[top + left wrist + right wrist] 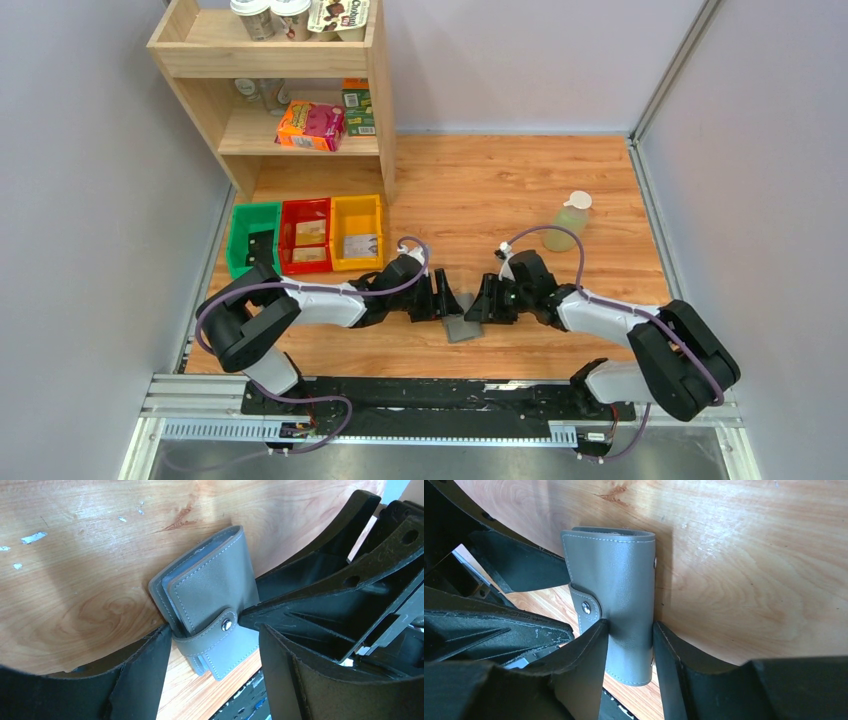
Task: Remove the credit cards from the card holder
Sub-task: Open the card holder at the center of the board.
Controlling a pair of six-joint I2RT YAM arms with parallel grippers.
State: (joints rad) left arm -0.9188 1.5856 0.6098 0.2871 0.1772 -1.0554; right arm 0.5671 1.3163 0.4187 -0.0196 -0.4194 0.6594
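Note:
The card holder [462,328] is a small grey wallet, folded shut with its tab snapped. It sits between my two grippers near the table's front edge. My right gripper [630,625] is closing on it, one finger at each face of the card holder [624,580]. My left gripper [215,630] is open and straddles the tab end of the card holder [215,585]; its left finger touches the tab's fold. In the top view the left gripper [452,303] and right gripper [480,303] face each other closely. The credit cards are hidden inside.
Green [252,238], red [306,233] and yellow [357,230] bins stand at the left behind my left arm. A wooden shelf [300,130] with boxes is at the back left. A pale bottle [568,222] stands at the right rear. A black rail [430,395] runs along the table's front edge.

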